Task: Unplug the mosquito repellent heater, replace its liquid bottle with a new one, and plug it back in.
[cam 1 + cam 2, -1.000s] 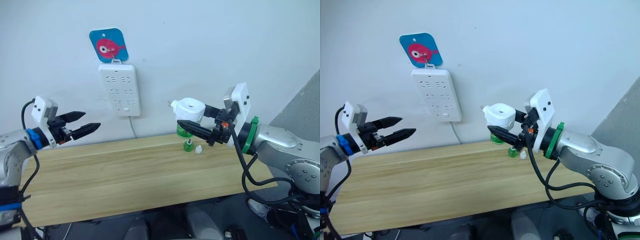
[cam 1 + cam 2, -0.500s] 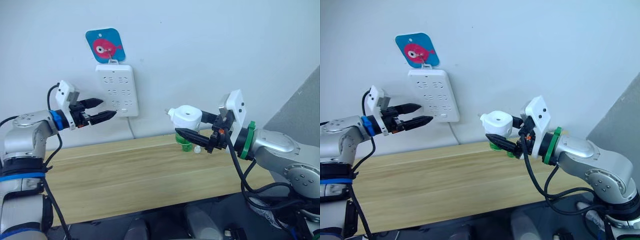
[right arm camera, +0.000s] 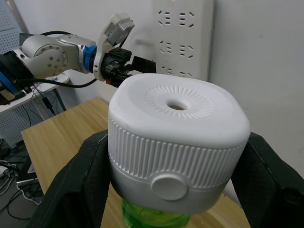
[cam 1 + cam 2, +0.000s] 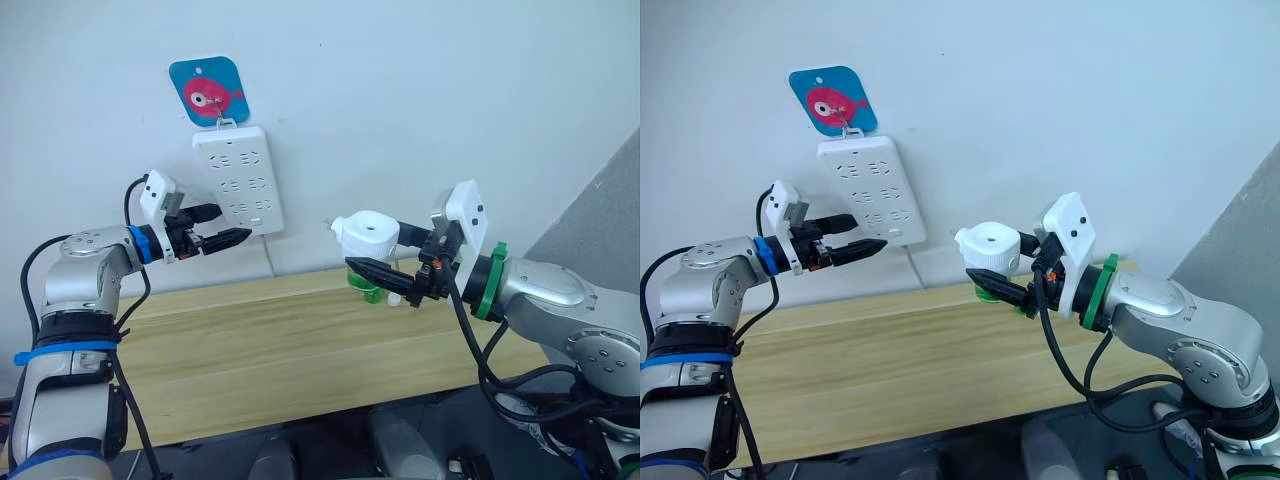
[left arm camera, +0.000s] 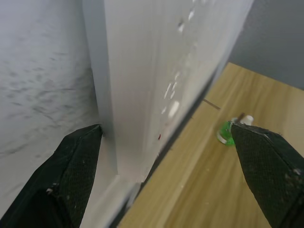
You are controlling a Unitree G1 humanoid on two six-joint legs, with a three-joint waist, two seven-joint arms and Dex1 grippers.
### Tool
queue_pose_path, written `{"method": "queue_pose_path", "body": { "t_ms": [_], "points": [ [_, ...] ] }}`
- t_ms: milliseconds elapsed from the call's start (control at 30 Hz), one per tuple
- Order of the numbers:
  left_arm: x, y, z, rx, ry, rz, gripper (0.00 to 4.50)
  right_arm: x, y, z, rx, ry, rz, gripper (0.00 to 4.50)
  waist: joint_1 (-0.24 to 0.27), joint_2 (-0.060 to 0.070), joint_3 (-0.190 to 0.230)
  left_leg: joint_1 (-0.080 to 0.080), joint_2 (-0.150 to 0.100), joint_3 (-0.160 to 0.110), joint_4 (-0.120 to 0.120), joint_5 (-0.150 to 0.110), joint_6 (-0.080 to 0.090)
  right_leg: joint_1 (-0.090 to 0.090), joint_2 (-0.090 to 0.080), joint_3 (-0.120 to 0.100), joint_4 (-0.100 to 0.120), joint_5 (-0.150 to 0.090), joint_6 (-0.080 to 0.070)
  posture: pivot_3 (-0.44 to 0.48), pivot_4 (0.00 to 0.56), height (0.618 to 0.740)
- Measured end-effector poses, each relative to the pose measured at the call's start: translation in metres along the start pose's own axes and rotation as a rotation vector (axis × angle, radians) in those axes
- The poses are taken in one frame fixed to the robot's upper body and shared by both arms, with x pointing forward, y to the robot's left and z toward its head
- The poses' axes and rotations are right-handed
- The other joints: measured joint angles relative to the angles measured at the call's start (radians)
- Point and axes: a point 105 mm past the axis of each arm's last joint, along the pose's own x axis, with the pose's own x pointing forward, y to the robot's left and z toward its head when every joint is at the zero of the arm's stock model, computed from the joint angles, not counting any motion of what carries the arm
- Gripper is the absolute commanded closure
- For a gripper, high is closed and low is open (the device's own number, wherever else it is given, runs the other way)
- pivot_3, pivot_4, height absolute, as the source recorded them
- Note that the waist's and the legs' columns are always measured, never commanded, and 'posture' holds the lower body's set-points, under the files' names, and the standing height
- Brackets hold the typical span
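Heater point(image 4: 366, 233) sits clamped in my right gripper point(image 4: 385, 257); my left gripper point(image 4: 232, 226), fingers spread, reaches the strip point(image 4: 238, 179).

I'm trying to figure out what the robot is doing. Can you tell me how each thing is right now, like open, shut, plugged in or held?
Mosquito repellent heater: unplugged, held in the air, green bottle fitted underneath.
Right end effector: shut on the heater.
Left end effector: open, holding nothing, beside the power strip's lower edge.
Power strip: hanging on the wall, nothing plugged into its sockets.
Small green bottle: standing on the wooden table.
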Motion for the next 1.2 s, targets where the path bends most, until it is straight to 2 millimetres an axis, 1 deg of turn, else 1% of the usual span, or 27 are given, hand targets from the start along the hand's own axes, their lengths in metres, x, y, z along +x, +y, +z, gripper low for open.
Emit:
{"method": "queue_pose_path", "body": {
  "t_ms": [100, 233, 367, 467, 533, 733, 767, 967, 1100, 1200],
  "points": [
    [0.002, -0.002, 0.003, -0.015, 0.003, -0.016, 0.00, 0.000, 0.000, 0.000, 0.002, 0.000, 0.003, 1.36, 0.000, 0.000, 0.000, 0.000, 0.000, 0.000, 0.000, 0.000, 0.000, 0.000, 0.000, 0.000, 0.000, 0.000, 0.000, -0.232, 0.119, 0.736],
    [0.008, -0.008, 0.015, -0.011, -0.024, -0.048, 0.00, 0.000, 0.001, 0.000, 0.003, -0.002, 0.007, 1.36, 0.000, 0.000, 0.000, 0.000, 0.000, 0.000, 0.000, 0.000, 0.000, 0.000, 0.000, 0.000, 0.000, 0.000, 0.000, -0.229, 0.119, 0.736],
    [0.014, -0.012, 0.019, -0.027, -0.042, -0.066, 0.00, 0.001, 0.002, 0.000, 0.005, -0.007, 0.011, 1.36, 0.000, 0.000, 0.000, 0.000, 0.000, 0.000, 0.000, 0.000, 0.000, 0.000, 0.000, 0.000, 0.000, 0.000, 0.000, -0.229, 0.120, 0.736],
    [0.014, -0.013, 0.020, -0.028, -0.045, -0.071, 0.59, 0.002, 0.003, 0.001, 0.010, -0.013, 0.017, 1.36, 0.000, 0.000, 0.000, 0.000, 0.000, 0.000, 0.000, 0.000, 0.000, 0.000, 0.000, 0.000, 0.000, 0.000, 0.000, -0.228, 0.121, 0.736],
    [0.014, -0.013, 0.021, -0.031, -0.046, -0.071, 1.17, 0.003, 0.005, 0.001, 0.016, -0.020, 0.024, 1.36, 0.000, 0.000, 0.000, 0.000, 0.000, 0.000, 0.000, 0.000, 0.000, 0.000, 0.000, 0.000, 0.000, 0.000, 0.000, -0.226, 0.120, 0.736],
    [0.014, -0.014, 0.024, -0.042, -0.049, -0.078, 3.10, 0.006, 0.008, 0.000, 0.025, -0.024, 0.042, 1.36, 0.001, 0.000, 0.000, 0.000, 0.000, -0.001, 0.000, 0.000, 0.000, 0.000, 0.000, 0.000, 0.000, 0.000, 0.000, -0.226, 0.118, 0.736],
    [0.015, -0.015, 0.024, -0.045, -0.049, -0.090, 3.20, 0.008, 0.008, -0.001, 0.026, -0.020, 0.045, 1.36, 0.001, 0.000, 0.000, 0.000, 0.000, 0.000, 0.000, 0.000, 0.000, 0.000, 0.000, 0.000, 0.000, 0.000, 0.000, -0.226, 0.118, 0.736],
    [0.015, -0.018, 0.024, -0.074, -0.049, -0.108, 3.20, 0.032, 0.011, -0.004, 0.014, 0.018, 0.055, 1.36, -0.001, 0.000, 0.000, 0.000, 0.000, -0.001, 0.000, 0.000, 0.000, 0.000, 0.000, -0.001, 0.001, 0.000, 0.000, -0.231, 0.119, 0.736],
    [0.017, -0.020, 0.025, -0.082, -0.050, -0.114, 3.20, 0.056, 0.014, 0.000, 0.014, 0.027, 0.055, 1.36, 0.000, 0.000, 0.000, 0.000, 0.000, -0.002, 0.000, 0.000, 0.000, 0.000, 0.000, -0.002, 0.001, 0.002, -0.003, -0.228, 0.119, 0.736],
    [0.017, -0.021, 0.026, -0.078, -0.047, -0.106, 3.20, 0.075, 0.008, -0.002, 0.036, 0.053, 0.002, 1.36, 0.000, 0.000, 0.000, -0.001, 0.000, -0.003, 0.001, 0.000, 0.000, 0.000, 0.000, -0.002, 0.001, 0.002, -0.004, -0.219, 0.116, 0.736]
  ]
}}
